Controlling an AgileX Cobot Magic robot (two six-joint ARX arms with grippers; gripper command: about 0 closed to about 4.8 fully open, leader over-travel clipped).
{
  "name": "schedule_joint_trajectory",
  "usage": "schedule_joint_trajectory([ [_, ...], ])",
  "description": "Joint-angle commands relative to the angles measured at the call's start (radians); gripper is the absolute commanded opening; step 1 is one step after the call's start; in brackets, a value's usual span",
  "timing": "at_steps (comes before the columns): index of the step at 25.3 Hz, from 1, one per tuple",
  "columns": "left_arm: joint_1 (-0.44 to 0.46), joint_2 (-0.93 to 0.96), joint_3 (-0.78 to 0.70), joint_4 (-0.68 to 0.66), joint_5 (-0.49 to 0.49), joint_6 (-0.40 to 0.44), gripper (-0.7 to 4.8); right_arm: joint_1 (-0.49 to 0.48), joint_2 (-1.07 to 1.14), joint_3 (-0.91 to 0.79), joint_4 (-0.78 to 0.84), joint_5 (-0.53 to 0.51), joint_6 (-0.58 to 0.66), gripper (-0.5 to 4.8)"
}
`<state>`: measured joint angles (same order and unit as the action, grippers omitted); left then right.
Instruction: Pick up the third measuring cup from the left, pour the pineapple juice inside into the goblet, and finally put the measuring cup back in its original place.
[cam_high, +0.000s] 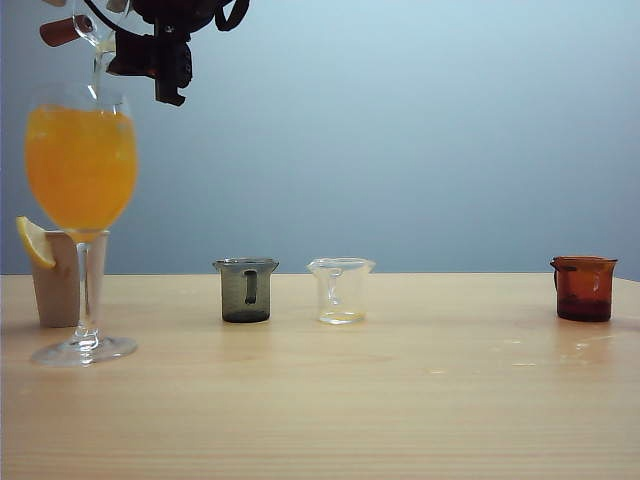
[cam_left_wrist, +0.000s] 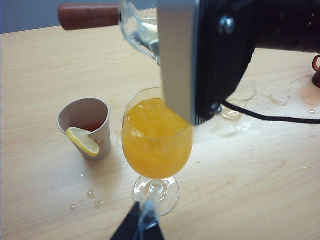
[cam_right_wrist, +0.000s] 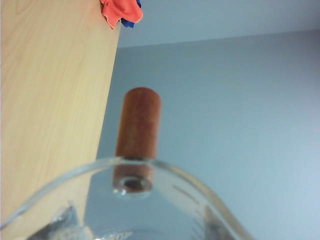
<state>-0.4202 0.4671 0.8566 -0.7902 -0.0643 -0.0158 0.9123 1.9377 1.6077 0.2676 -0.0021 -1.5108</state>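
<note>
Right gripper (cam_high: 150, 55) grasps the third measuring cup (cam_high: 95, 28), tipped over the goblet (cam_high: 82, 170). Left gripper (cam_left_wrist: 142, 227) high above the table; finger state unclear.

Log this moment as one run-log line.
phase: pouring | right tool: holds measuring cup tipped over goblet | goblet: nearly full, orange | left tool: high above the table, idle

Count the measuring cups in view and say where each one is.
4. Smoky grey cup, clear cup and amber cup stand on the table; the third measuring cup is tilted above the goblet, held in the right pincer.
</note>
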Motion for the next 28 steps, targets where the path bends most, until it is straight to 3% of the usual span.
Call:
schedule_joint_trajectory([
  [1, 0.000, 0.000, 0.003, 0.006, -0.001, 0.001, -0.04, 0.009, -0.007, 0.003, 0.022, 0.000, -0.050, 1.35],
  [18, 0.000, 0.000, 0.003, 0.006, -0.001, 0.001, -0.04, 0.018, -0.007, 0.003, 0.024, 0.007, -0.252, 1.35],
  [28, 0.000, 0.000, 0.003, 0.006, -0.001, 0.001, -0.04, 0.031, -0.009, 0.003, 0.021, 0.009, -0.278, 1.35],
])
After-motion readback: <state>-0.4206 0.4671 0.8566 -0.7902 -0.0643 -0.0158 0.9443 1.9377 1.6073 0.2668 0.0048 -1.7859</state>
